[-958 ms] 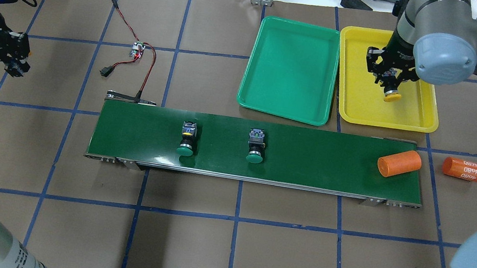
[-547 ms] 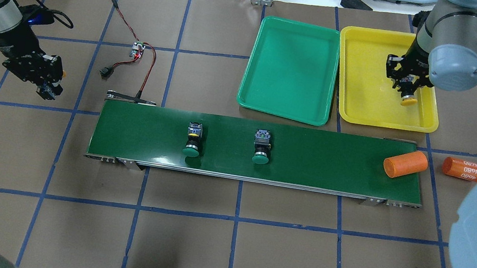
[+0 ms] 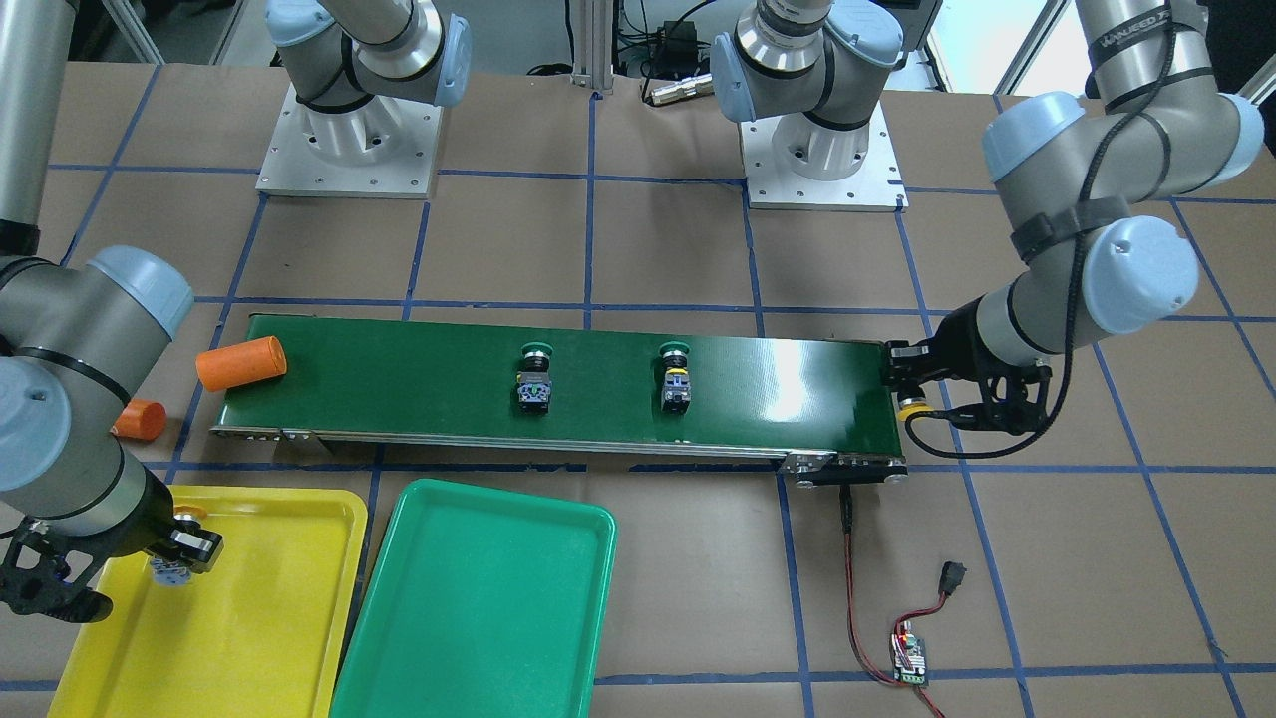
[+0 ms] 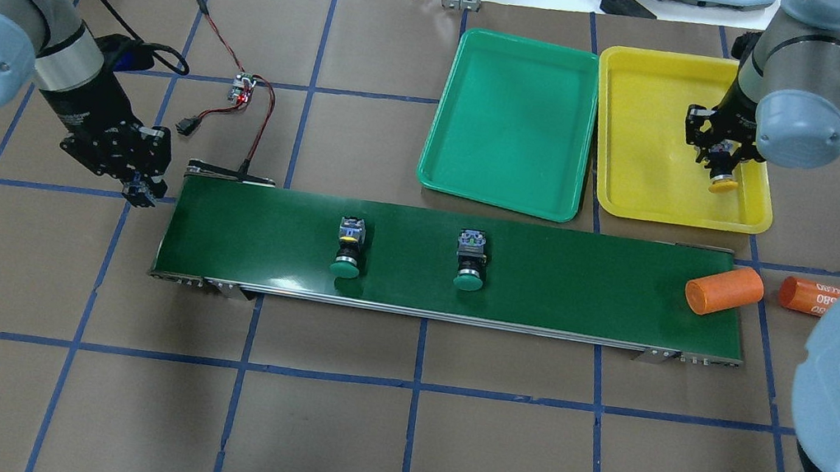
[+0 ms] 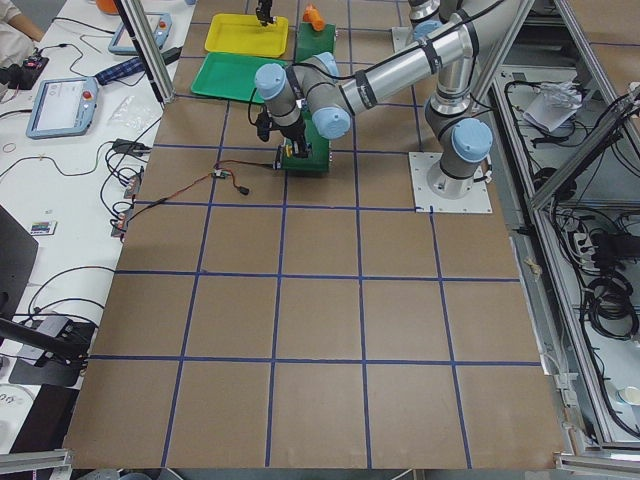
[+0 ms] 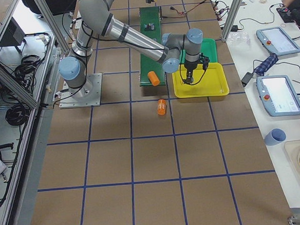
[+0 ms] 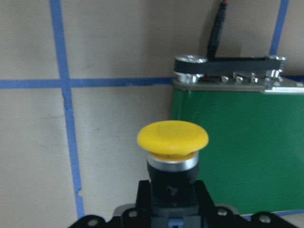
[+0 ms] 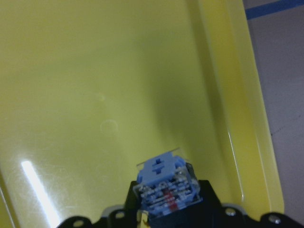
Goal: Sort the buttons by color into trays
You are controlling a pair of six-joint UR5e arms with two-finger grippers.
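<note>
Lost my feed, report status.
Right hand holds yellow button over yellow tray. Left hand holds second yellow button by belt end. Two green buttons on belt.

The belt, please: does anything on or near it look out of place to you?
Yes. An orange cylinder lies askew on the end of the belt nearest the yellow tray, and a second cylinder lies off it on the table. Neither is a button, unlike the two green buttons lying mid-belt.

The bench [image 4: 323, 438] is brown, gridded with blue tape. There's a yellow tray [image 4: 643, 136] and a green tray [image 4: 513, 117]; the belt [image 4: 587, 286] is dark green, its two buttons [image 4: 348, 246] [image 4: 470, 260] green-capped.
</note>
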